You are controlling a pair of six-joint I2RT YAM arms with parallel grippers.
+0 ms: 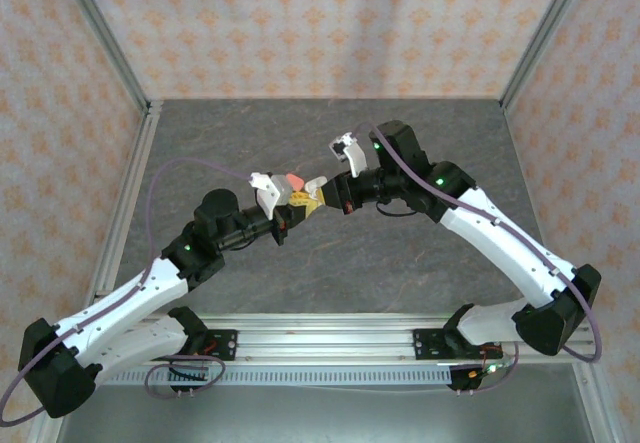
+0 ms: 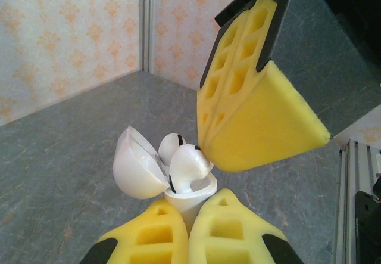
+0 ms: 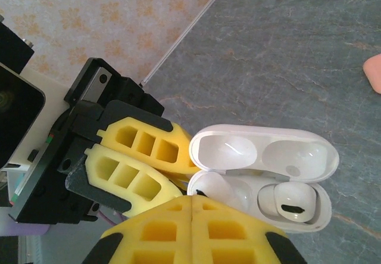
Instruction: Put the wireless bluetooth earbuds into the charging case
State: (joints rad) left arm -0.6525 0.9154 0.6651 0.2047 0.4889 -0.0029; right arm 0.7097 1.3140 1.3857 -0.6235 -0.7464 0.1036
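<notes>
The white charging case [image 2: 181,207] hangs above the table with its lid [image 2: 134,167] open, and my left gripper [image 2: 193,203] is shut on its body from below. One white earbud [image 2: 171,146] sits deep in the far slot. The other white earbud [image 2: 189,167] stands higher in the near slot. My right gripper [image 2: 208,148] is shut, its yellow fingertips resting against this higher earbud. In the right wrist view the case [image 3: 324,213] lies open, the seated earbud [image 3: 292,201] at the right. The other earbud [image 3: 223,189] is partly hidden under my right gripper [image 3: 191,197]. Both grippers, left [image 1: 298,208] and right [image 1: 320,201], meet mid-table.
A coral-pink rounded thing [image 1: 295,180] lies on the grey table just behind the grippers, also at the right wrist view's edge [image 3: 374,73]. Patterned walls with aluminium posts [image 1: 120,53] enclose the table. A metal rail [image 1: 320,341] runs along the near edge.
</notes>
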